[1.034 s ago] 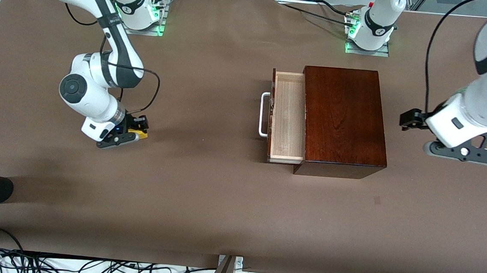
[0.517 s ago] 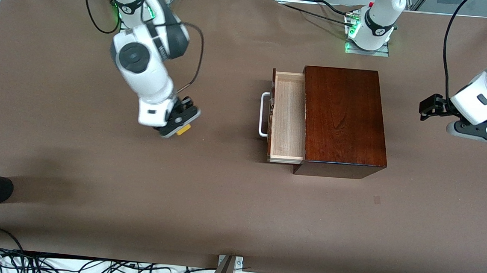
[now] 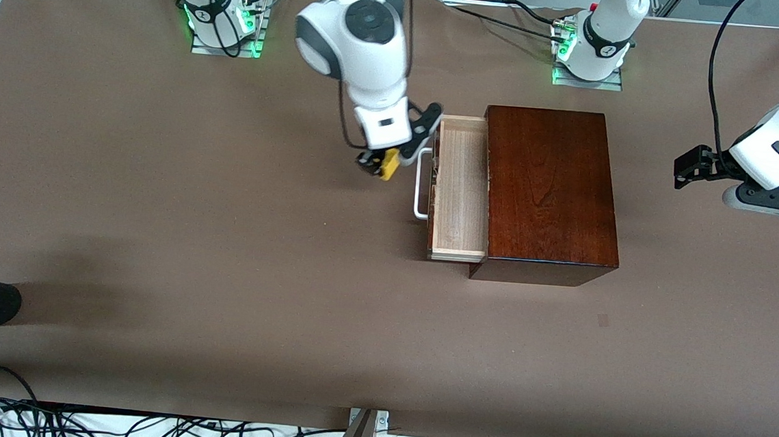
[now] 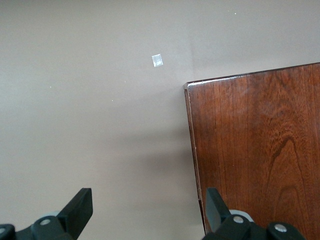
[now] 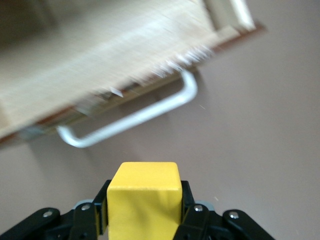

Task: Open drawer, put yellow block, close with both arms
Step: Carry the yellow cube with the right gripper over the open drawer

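The right arm's black two-finger gripper (image 3: pixel 385 165) clenches the small bright yellow cube (image 3: pixel 388 169) in the air just beside the white handle (image 3: pixel 422 184) of the pulled-out pale wood drawer (image 3: pixel 462 186); its visible tray lies bare. The left gripper (image 4: pixel 146 212) waits, fingers spread, over the dark reddish-brown box's (image 3: pixel 550 188) edge

Front view: high, facing the bases, whole table (image 3: pixel 221 268). Left wrist view: looks down on the box (image 4: pixel 255 150) corner. Right wrist view: close on the drawer (image 5: pixel 115 55); all share the box.

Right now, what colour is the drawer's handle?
White. The handle shows best in the right wrist view, on the open drawer.
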Tool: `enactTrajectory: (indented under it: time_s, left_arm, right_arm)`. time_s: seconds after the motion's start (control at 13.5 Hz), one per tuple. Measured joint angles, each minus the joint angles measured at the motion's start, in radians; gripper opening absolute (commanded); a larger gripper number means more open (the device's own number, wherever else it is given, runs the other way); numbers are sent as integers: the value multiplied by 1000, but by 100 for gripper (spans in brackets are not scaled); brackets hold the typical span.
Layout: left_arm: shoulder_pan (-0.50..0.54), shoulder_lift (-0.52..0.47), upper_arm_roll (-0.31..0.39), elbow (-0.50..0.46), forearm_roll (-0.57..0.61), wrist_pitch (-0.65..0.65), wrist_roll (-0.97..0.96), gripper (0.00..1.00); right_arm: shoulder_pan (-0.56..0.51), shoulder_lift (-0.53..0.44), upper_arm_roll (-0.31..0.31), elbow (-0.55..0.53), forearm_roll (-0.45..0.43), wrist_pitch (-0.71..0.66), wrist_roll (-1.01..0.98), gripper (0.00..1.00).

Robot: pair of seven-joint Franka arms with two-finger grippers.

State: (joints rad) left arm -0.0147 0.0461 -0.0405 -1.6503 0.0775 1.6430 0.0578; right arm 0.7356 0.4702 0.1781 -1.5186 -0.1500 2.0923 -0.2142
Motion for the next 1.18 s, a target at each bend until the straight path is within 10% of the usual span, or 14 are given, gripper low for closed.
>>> enactTrajectory:
  time_s: [0.66,1.18]
  left_arm:
    - [-16,-11,13,6,2,-76,0,100]
    - [-25,-25,10,22,1,-81,0,100]
  right_arm:
    - [192,187,-4,321,-46,-112,-27,0]
    - [205,272,-6,367,-65,-116,-105,0]
